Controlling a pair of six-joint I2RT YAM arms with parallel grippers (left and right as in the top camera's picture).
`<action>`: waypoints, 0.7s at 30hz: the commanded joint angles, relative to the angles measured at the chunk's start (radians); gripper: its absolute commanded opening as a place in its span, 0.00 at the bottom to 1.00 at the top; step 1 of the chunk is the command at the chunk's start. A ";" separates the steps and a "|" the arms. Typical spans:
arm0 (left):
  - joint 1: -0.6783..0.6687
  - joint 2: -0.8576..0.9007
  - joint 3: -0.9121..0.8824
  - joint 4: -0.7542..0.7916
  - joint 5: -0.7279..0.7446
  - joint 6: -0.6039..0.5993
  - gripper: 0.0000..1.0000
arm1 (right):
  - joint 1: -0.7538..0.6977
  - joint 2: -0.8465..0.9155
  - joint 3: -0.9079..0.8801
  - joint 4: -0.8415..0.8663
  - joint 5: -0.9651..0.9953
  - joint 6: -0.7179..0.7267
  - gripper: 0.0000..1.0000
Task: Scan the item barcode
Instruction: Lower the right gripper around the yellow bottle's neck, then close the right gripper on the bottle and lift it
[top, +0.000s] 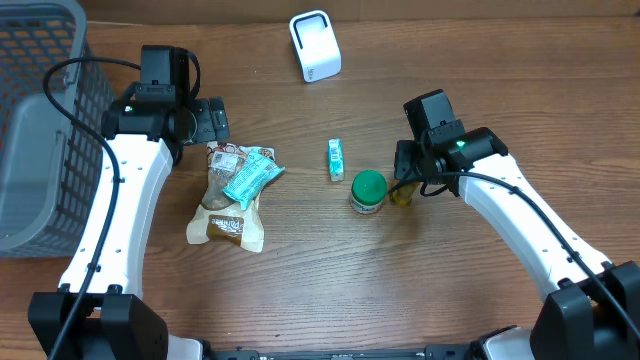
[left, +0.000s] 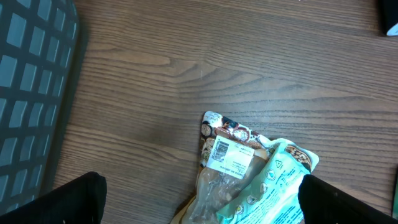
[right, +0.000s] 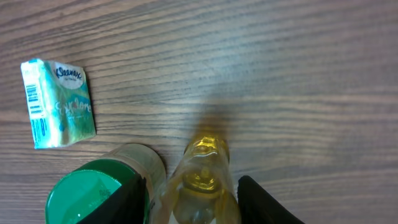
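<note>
A small bottle of yellow liquid (right: 202, 180) stands on the table next to a green-lidded jar (right: 93, 193). My right gripper (right: 193, 202) straddles the bottle; the left finger sits between jar and bottle, and the right finger shows a thin gap. From overhead the bottle (top: 402, 192) is mostly hidden under this gripper (top: 403, 180). My left gripper (left: 205, 205) is wide open above the top of a clear snack bag (left: 227, 155) with a white barcode label; a teal packet (left: 267, 186) lies on the bag. The white scanner (top: 315, 45) stands at the back.
A Kleenex tissue pack (top: 336, 159) lies left of the jar (top: 368, 191). A grey mesh basket (top: 35, 130) fills the left side. The snack bag (top: 228, 205) and teal packet (top: 250, 176) lie left of centre.
</note>
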 joint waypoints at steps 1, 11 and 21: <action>0.005 -0.008 0.007 0.002 -0.016 0.012 1.00 | 0.004 0.002 -0.006 0.026 0.010 -0.131 0.45; 0.005 -0.008 0.007 0.002 -0.016 0.012 1.00 | 0.004 0.002 -0.006 0.013 0.006 -0.116 0.65; 0.005 -0.008 0.007 0.002 -0.016 0.012 1.00 | 0.005 0.038 -0.006 -0.010 0.006 -0.092 0.64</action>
